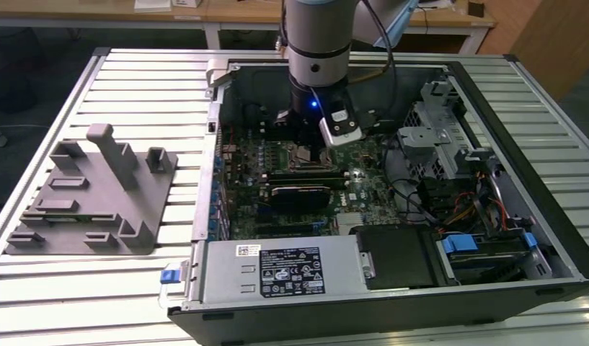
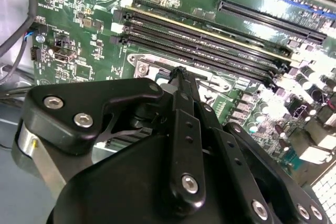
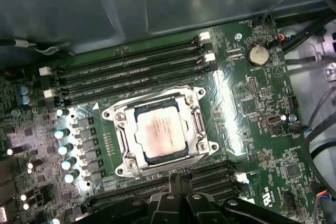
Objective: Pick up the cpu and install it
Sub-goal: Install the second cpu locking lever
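Observation:
The cpu [image 3: 160,132] is a silver square chip with a pale rim. It lies flat inside the metal socket frame [image 3: 119,141] on the green motherboard [image 3: 252,108]. My gripper [image 3: 176,178] hangs just above the board beside the socket's edge. Its black fingers are shut together and nothing is visible between them. In the second wrist view the fingertips [image 2: 181,73] meet over a corner of the socket [image 2: 143,67], and the gripper body hides the chip. In the exterior view the arm [image 1: 319,65] reaches down into the open computer case [image 1: 486,238] over the socket.
Black memory slots [image 3: 131,72] run along one side of the socket, more slots [image 3: 210,174] along the other. Capacitors [image 3: 65,148] stand nearby. Cables [image 3: 315,129] and drive bays [image 1: 448,151] crowd the case on the exterior view's right. A grey fixture [image 1: 92,194] lies outside on the slatted table.

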Robot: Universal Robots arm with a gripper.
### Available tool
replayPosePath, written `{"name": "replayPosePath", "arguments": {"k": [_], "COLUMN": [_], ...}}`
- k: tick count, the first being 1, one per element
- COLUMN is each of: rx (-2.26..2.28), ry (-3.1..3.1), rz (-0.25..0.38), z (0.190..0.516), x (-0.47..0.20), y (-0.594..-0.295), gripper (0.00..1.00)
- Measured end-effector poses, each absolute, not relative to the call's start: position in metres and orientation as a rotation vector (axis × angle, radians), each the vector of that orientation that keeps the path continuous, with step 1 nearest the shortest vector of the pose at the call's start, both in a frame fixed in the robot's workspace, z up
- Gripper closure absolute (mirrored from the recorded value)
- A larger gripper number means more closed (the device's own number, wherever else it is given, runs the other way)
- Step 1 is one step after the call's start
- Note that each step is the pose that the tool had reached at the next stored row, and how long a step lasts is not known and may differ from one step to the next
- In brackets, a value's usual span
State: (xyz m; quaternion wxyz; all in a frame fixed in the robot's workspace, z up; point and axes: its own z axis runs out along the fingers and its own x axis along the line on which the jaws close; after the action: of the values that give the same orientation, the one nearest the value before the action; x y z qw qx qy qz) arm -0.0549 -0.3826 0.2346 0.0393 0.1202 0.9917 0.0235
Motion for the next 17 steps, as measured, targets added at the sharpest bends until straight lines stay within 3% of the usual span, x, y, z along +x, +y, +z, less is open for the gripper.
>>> {"name": "replayPosePath", "arguments": {"k": [17], "rx": [-0.002], "ry": [3.068], "rz": [0.086], "z": [0.2296], "x": [-0.0571], "y": [-0.3831], "gripper": [0.89]}}
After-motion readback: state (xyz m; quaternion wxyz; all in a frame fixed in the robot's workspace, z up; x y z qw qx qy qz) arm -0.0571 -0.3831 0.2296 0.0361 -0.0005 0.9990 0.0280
